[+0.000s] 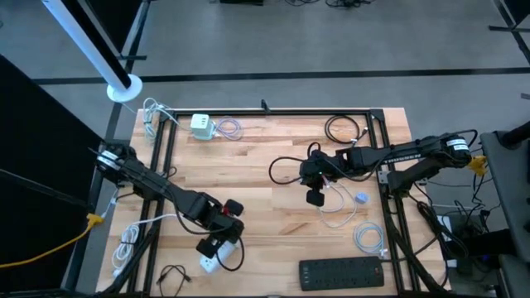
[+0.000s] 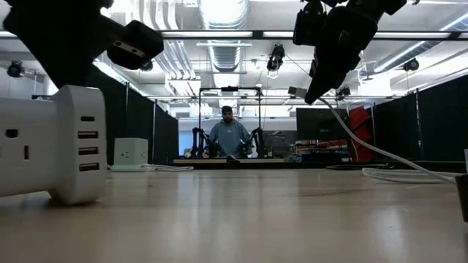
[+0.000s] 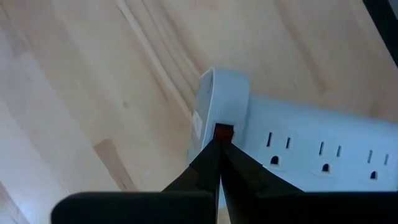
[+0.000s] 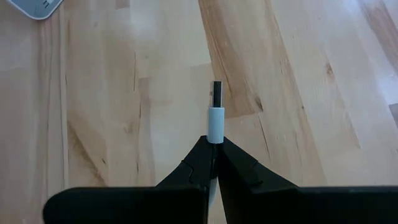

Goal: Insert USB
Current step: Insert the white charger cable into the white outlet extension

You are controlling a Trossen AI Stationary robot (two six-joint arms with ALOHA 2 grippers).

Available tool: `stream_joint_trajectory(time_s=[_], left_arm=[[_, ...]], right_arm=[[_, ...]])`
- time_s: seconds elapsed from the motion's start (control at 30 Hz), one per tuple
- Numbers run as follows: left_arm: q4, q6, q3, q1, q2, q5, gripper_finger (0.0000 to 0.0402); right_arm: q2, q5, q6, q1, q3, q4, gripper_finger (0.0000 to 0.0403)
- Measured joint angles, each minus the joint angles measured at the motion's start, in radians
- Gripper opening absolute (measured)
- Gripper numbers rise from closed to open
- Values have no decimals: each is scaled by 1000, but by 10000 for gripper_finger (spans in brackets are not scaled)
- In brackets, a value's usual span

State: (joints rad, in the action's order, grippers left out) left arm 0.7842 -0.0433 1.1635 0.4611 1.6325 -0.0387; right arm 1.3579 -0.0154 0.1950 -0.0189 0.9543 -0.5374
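**Light plug pinched, ports waiting lower left**

The right gripper [image 4: 212,163] was clamped on the white USB plug with bare metal tip [image 4: 215,111], held above the table at centre-right of the high view. It looked light and rigid, its trailing white cable [image 1: 341,217] limp; gripping the white collar seemed sound. The left gripper [image 3: 219,163] was closed on nothing, its tips against the white plastic power strip [image 3: 292,146], lower left, near the wooden table [image 1: 273,223] edge. Bare wood lay between them.

Bright overhead ceiling lights [image 2: 223,14] glare; nearby charger [image 2: 51,142] looks blurred.
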Motion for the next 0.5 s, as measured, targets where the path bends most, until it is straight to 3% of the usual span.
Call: stream_joint_trajectory(time_s=[0.5], left_arm=[[-11,0,-19,-97,2,6,0]], right_arm=[[0,-2,34,-37,0,1,1]])
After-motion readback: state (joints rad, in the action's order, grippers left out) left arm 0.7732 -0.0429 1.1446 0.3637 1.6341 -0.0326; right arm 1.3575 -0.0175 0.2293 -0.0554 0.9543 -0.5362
